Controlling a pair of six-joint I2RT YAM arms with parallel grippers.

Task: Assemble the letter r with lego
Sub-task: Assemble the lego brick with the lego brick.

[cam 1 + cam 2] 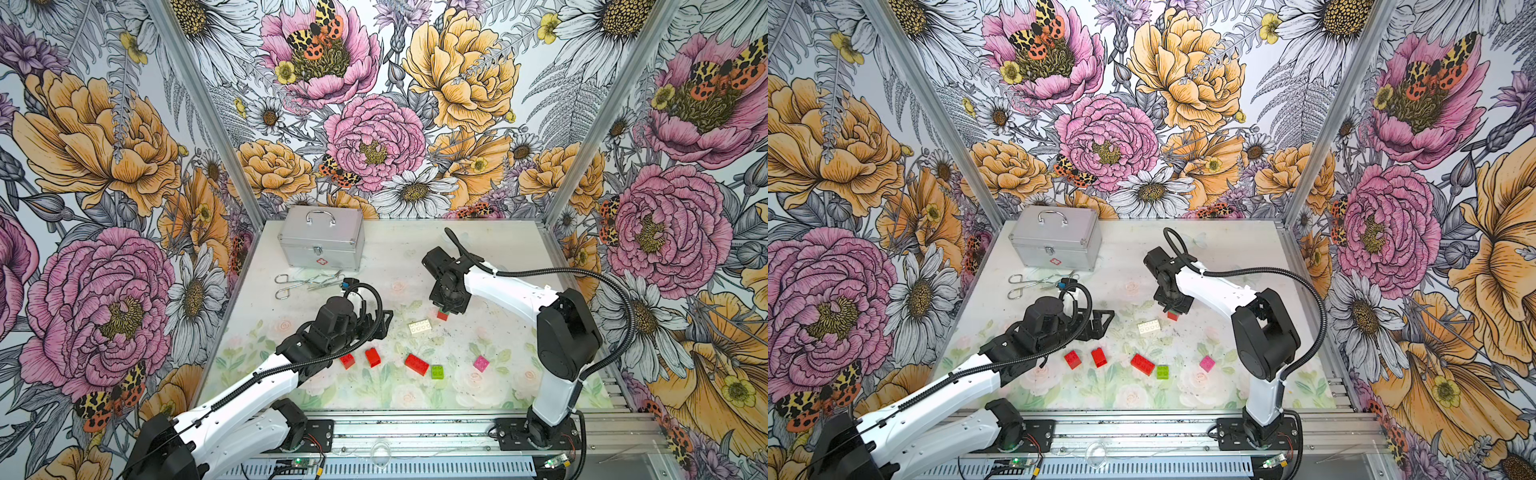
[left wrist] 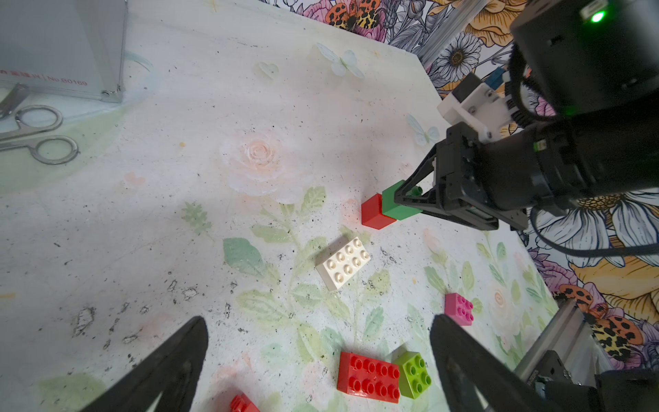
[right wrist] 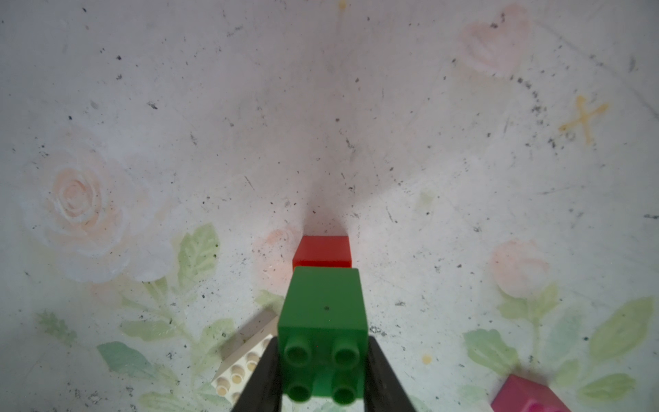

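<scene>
Lego bricks (image 1: pixel 417 364) mostly lie loose on the near part of the worktop (image 1: pixel 399 257), but the build looks underway. The right tool (image 3: pixel 322 356) is clamped tight on a dark green brick (image 2: pixel 399 205) with a small red brick (image 2: pixel 376 212) stuck to its underside, green studs pointing back at the wrist. It's holding the pair low, red end down at the worktop, maybe touching, hard to tell. My guess is that's so it can be set down or pressed on as the stem. The white brick (image 2: pixel 342 262) sits just beside it. Left tool (image 2: pixel 319 323) hangs wide open with nothing in it over the loose ones, probably lined up to grab the next piece.
</scene>
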